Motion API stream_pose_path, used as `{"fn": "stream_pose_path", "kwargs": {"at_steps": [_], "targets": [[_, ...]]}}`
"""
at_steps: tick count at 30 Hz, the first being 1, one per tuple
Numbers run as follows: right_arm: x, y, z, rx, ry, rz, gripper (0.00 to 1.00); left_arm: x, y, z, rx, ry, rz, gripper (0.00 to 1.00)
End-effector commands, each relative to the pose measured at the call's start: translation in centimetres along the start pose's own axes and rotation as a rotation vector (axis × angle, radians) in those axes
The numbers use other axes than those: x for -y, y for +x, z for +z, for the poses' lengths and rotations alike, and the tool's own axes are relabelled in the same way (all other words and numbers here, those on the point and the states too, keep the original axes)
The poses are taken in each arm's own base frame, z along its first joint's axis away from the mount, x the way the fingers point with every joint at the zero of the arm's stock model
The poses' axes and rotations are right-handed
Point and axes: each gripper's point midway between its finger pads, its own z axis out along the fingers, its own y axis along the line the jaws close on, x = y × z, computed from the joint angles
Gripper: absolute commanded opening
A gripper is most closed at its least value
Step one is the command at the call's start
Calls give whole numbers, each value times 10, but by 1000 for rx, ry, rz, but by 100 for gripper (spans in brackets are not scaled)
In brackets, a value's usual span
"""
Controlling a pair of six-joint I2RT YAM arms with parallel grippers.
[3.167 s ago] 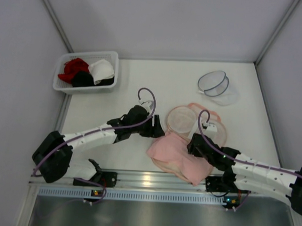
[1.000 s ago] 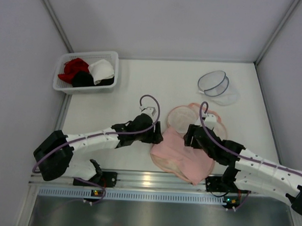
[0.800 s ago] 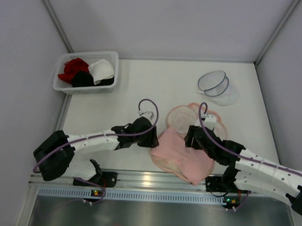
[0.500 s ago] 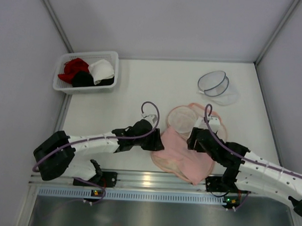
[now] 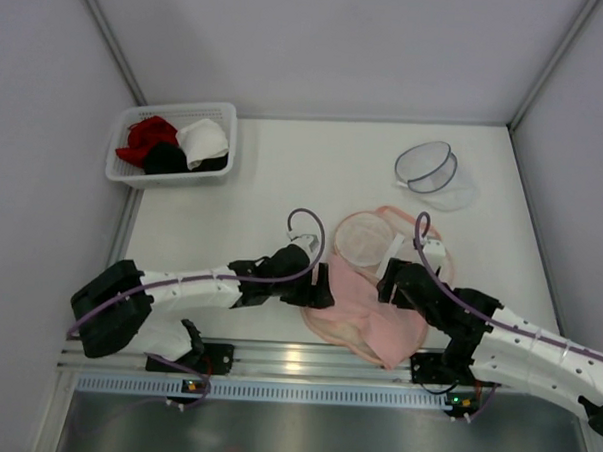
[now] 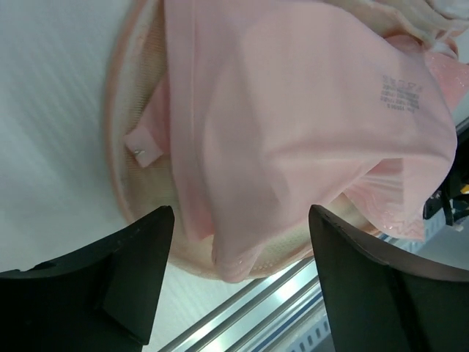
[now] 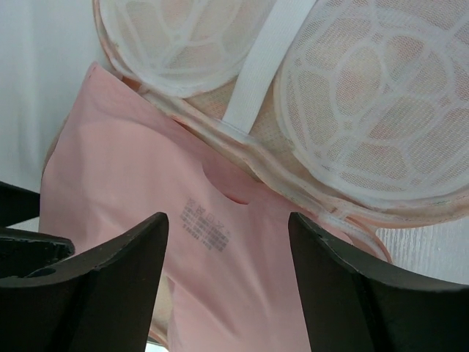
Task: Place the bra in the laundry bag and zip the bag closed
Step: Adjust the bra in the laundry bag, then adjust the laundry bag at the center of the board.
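Note:
The pale pink bra [image 5: 363,304] lies bunched near the front edge, over the peach mesh of the open laundry bag [image 5: 364,239]. The bag's floral round panels and white strap show behind it. My left gripper [image 5: 319,292] stands open at the bra's left edge. In the left wrist view the bra [image 6: 293,132] and the bag's peach rim [image 6: 128,169] lie past the spread left gripper [image 6: 238,257], and nothing is pinched. My right gripper [image 5: 391,288] is open over the bra's right side. The right wrist view shows the bra [image 7: 220,242], the laundry bag [image 7: 366,125] and the right gripper [image 7: 227,282].
A white basket [image 5: 124,168] with red, black and white garments stands at the back left. A clear round mesh container [image 5: 429,170] sits at the back right. A metal rail [image 5: 296,361] runs along the table's front edge, just below the bra.
My left gripper has moved lower and nearer the front, up against the bra's left edge, narrowing and then spreading again. The bra's left side has shifted right. My right gripper opened a good deal.

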Motion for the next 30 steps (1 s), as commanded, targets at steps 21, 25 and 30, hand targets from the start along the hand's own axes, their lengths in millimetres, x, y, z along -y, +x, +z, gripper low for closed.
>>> {"fn": "stream_pose_path", "kwargs": {"at_steps": [21,25,30], "targets": [[-3,-44,7,84,40,-36,93,-62,-39,-33,159,-374,11,55],[3,-51,15,85,38,-14,93,-56,-27,-24,113,-308,17,54],[26,-53,24,65,123,-7,96,-48,-21,-11,95,-238,-2,48]]}}
